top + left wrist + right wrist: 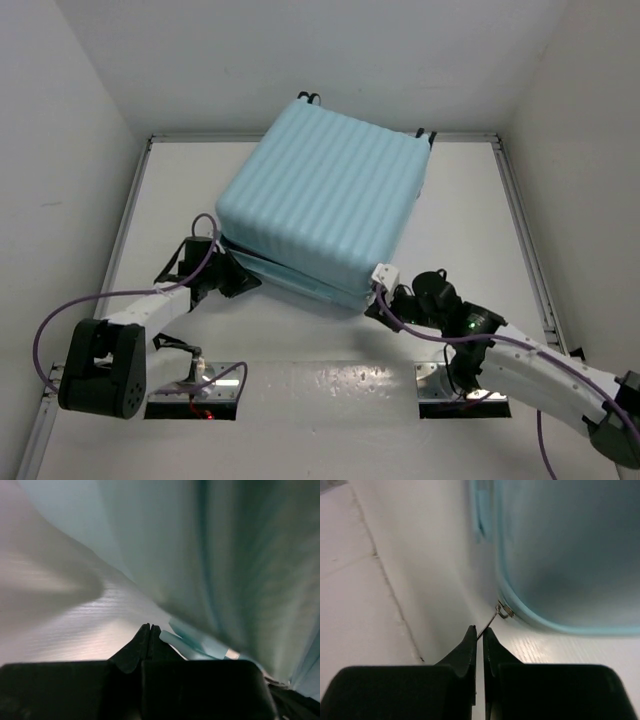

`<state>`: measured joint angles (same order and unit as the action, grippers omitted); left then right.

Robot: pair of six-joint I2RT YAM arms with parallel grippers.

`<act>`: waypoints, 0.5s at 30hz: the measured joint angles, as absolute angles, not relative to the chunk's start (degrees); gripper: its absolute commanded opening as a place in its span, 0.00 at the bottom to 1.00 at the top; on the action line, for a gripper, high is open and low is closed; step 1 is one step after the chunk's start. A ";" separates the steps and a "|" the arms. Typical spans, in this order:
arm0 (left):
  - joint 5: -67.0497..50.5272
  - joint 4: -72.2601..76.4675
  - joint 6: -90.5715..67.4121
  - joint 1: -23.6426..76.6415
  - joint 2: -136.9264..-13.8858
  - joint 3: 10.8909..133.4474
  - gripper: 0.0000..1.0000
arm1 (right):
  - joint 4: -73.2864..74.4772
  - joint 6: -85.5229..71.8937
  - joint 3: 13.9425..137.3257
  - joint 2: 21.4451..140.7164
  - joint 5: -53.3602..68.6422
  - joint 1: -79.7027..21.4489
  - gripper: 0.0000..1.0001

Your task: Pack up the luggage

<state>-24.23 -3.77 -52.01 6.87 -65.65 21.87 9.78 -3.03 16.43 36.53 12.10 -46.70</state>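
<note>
Two grippers are seen at the closed luggage (320, 205), centre of the top view | left gripper (149, 629) is pressed shut at its lower-left edge, nothing seen between the tips | right gripper (480, 631) is clamped on a thin zipper pull (503, 610) at the lower-right corner

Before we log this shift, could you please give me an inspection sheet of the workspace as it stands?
Surface: white table, metal rails along its edges.
Job's things: luggage lying flat, shell shut or nearly so.
Clutter: nothing seen.
Grippers: left pincer shut beside the luggage's left side; right pincer shut on the zip pull at its nearest corner.
Cables: purple cables along both arms.
Surroundings: white walls on three sides.
</note>
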 measured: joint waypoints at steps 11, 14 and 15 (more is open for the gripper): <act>-21.17 0.89 -56.21 12.56 -67.59 21.87 0.00 | -8.12 -7.99 16.80 50.94 5.74 -58.63 0.00; -20.64 1.85 -56.47 13.91 -67.46 21.80 0.00 | -9.15 -9.15 17.65 53.04 1.43 -60.93 0.00; -20.43 2.39 -56.71 14.31 -67.51 21.63 0.00 | -9.52 -9.30 18.15 53.98 -0.19 -61.93 0.00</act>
